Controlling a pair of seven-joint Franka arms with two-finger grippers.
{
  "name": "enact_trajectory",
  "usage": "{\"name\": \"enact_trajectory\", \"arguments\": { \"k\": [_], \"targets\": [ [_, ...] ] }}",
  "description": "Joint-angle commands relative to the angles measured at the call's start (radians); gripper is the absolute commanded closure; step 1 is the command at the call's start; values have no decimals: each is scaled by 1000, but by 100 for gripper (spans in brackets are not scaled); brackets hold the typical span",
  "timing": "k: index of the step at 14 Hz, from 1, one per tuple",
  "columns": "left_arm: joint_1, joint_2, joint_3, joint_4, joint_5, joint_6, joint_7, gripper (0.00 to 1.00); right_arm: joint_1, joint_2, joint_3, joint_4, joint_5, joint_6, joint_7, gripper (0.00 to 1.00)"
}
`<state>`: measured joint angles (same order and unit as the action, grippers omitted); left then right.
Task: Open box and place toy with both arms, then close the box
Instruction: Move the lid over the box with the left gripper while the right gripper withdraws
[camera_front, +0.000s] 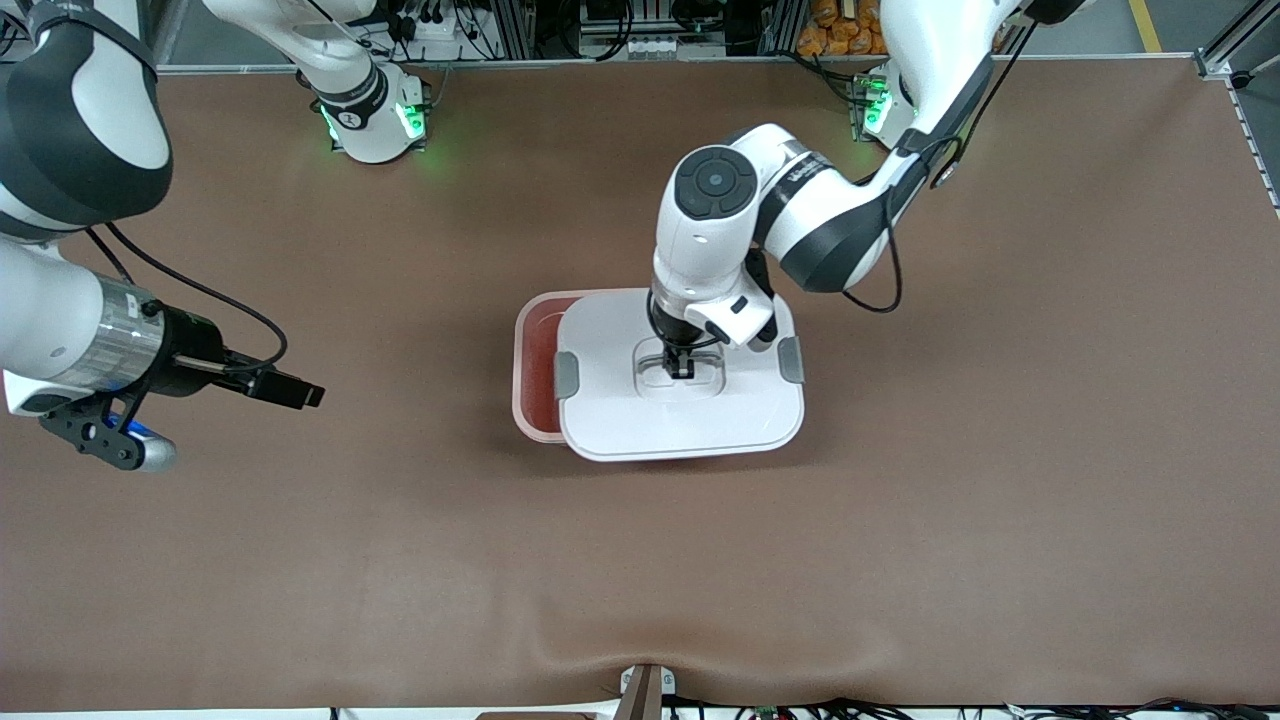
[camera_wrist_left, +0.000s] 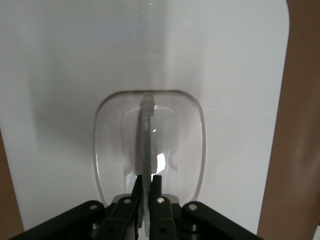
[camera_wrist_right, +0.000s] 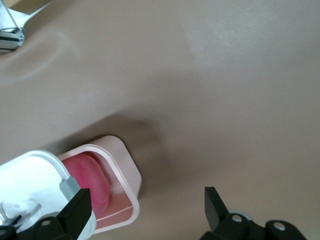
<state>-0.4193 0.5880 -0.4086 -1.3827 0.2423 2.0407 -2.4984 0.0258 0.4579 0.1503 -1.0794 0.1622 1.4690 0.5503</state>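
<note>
While the left gripper (camera_front: 681, 368) is pinched tight on the lid's handle (camera_wrist_left: 146, 131), with the white lid (camera_front: 690, 420) hanging offset over the box (camera_front: 535, 360), the closing goes best by sliding it square toward the right arm's end until both side clips align. Beneath that claw the box runs long between the arms' ends, with the toy (camera_wrist_right: 92, 182) inside its uncovered strip. Off toward its own end of the table, the right gripper (camera_wrist_right: 145, 207) waits, spread wide and empty.

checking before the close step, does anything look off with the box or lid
The white lid sits askew over the pink box, shifted toward the left arm's end, leaving a strip of the box open. The toy shows inside. The left claw is shut on the lid's handle.
</note>
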Motion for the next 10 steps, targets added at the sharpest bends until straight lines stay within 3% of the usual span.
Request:
{"name": "enact_trajectory", "arguments": {
  "k": [1, 3, 8, 10],
  "targets": [
    [-80, 44, 57, 60, 25, 19, -62, 100, -52, -42, 41, -20, -56, -33, -125, 0],
    [-133, 49, 102, 70, 23, 27, -82, 100, -60, -76, 35, -20, -111, -47, -261, 0],
    [-165, 53, 106, 77, 22, 33, -94, 100, -67, -114, 6, -22, -170, -108, -453, 0],
    [-171, 61, 106, 79, 22, 42, -91, 100, -72, -136, -44, -22, -162, -162, -564, 0]
  ]
}}
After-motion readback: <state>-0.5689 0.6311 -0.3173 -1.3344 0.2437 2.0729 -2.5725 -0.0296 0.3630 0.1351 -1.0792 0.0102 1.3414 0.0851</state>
